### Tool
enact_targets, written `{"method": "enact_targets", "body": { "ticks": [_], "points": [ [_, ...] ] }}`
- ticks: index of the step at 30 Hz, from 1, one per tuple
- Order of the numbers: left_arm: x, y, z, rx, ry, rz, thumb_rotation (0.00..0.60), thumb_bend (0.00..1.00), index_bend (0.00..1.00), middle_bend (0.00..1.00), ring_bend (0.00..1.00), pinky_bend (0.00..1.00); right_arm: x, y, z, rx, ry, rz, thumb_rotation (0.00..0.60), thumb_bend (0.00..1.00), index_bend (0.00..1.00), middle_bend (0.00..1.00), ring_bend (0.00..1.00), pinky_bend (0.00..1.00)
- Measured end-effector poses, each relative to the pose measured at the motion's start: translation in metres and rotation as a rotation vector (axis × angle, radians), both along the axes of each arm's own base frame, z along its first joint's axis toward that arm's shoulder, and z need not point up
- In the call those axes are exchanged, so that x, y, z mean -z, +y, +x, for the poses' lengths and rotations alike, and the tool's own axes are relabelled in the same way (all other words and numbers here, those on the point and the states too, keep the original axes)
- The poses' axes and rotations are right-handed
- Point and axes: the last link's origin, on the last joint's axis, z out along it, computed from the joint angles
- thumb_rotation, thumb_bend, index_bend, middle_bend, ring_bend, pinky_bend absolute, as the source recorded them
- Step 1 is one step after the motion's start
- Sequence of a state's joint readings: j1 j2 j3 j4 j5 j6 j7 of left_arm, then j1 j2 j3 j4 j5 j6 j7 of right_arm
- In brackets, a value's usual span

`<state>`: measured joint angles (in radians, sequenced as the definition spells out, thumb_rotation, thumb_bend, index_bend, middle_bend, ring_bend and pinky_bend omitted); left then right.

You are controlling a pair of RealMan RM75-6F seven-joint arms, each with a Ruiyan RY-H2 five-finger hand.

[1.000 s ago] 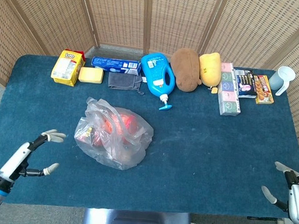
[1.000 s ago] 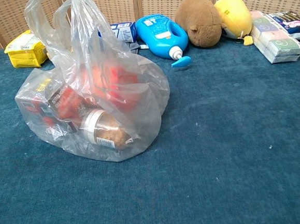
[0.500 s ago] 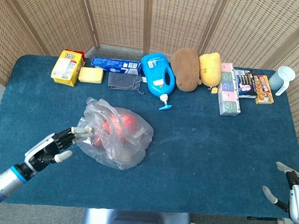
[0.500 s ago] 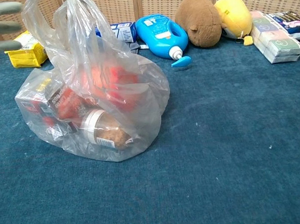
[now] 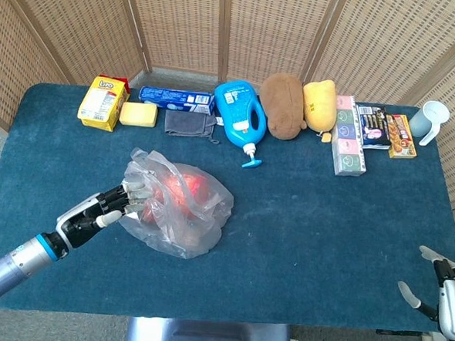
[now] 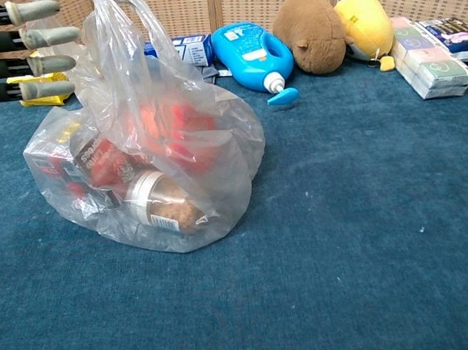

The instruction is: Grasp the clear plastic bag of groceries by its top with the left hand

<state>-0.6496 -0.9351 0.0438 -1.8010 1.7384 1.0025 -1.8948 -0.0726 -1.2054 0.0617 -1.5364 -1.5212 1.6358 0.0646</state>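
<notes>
The clear plastic bag of groceries sits on the blue table left of centre, handles standing up. At its nine o'clock, the left hand reaches in with fingers spread straight, tips at the bag's top, holding nothing. At the table's four o'clock corner the right hand hovers spread and empty.

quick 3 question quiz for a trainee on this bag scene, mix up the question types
1. True or false: the left hand has already closed its fingers around the top of the plastic bag.
2. Multiple choice: what lies directly right of the blue bottle? A) brown plush toy B) yellow box C) grey cloth
3. Fill in: the right hand is near the table's ___ right corner.

Key: 1 false, the fingers are stretched out at the bag's top; 2 A, the brown plush toy; 3 near.
</notes>
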Motion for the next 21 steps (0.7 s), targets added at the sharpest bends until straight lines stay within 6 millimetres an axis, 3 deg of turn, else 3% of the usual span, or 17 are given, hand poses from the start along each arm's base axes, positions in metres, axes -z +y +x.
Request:
{"method": "enact_targets", "body": {
  "ticks": [21],
  "points": [
    [0.034,0.046,0.024,-0.064,-0.069,-0.127,0.332,0.26,0.11,0.17,0.08,0.08,-0.002,0.006,-0.006,0.030,-0.003,-0.018,0.000,0.25,0.22,0.32,0.30,0.27]
  ]
}}
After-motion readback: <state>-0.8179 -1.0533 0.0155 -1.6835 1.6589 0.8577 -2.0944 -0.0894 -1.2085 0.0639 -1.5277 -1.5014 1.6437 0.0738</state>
